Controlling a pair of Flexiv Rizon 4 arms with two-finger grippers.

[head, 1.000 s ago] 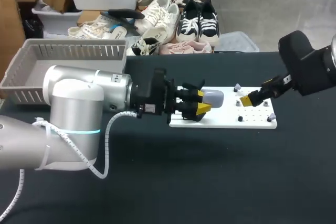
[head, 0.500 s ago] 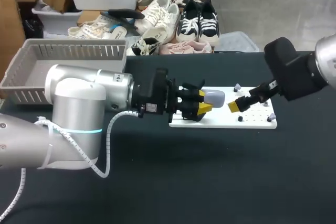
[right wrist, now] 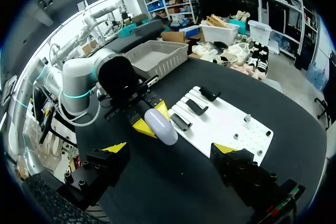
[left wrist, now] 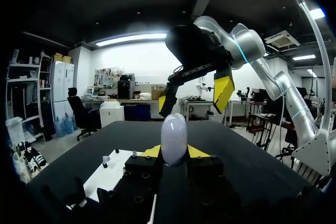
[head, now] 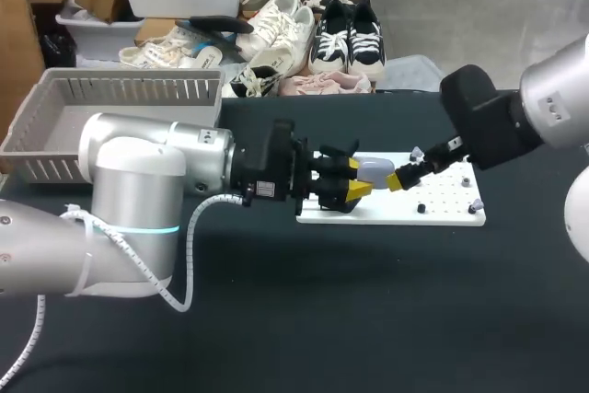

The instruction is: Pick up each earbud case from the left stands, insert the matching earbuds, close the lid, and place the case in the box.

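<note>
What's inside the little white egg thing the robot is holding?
Nothing inside shows. The case is closed and clamped from both sides by the left gripper, so only its smooth pale shell is visible. Whether earbuds are in it cannot be seen.

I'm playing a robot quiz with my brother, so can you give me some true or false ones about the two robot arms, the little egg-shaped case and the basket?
1. The left gripper is shut on the earbud case. True.
2. The right gripper is squeezing the case too. False: its fingers are wide open and do not grip the case, which sits ahead of them.
3. The white board lies flat on the black table. True.
4. A case is already lying in the grey basket. False: no case shows in the basket; the one case in view is in the left gripper, over the board.
</note>
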